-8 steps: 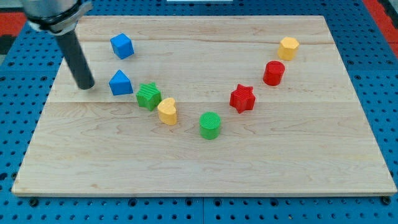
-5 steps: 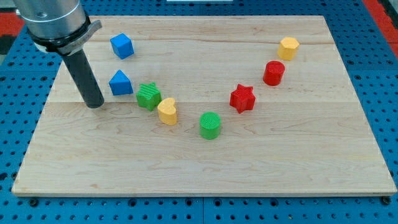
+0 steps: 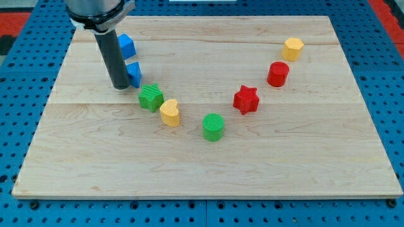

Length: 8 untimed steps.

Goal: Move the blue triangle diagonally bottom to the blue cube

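Note:
The blue triangle [image 3: 134, 73] sits on the wooden board [image 3: 208, 176] in its upper left part, partly hidden behind my rod. The blue cube [image 3: 127, 45] lies just above it toward the view's top, also partly hidden by the rod. My tip [image 3: 120, 86] rests on the board against the triangle's left side. The green star [image 3: 150, 98] lies just below and right of the triangle.
A yellow heart [image 3: 170, 113], a green cylinder [image 3: 214, 127], a red star [image 3: 246, 99], a red cylinder [image 3: 278, 74] and a yellow hexagon block [image 3: 293, 48] curve across the board toward the view's upper right.
My tip swung down and then right, reaching the blue triangle's left side. The triangle shifted right and slightly up, closer to the blue cube.

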Each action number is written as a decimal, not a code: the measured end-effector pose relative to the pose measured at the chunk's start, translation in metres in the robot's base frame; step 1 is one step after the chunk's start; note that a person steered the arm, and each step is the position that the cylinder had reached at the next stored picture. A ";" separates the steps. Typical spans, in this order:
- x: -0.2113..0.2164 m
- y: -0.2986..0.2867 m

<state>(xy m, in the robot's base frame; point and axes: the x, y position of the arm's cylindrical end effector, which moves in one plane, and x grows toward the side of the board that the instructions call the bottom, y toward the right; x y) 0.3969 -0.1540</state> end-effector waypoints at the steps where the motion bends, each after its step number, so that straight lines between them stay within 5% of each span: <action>1: -0.006 0.001; 6: -0.004 -0.115; 8: 0.064 -0.045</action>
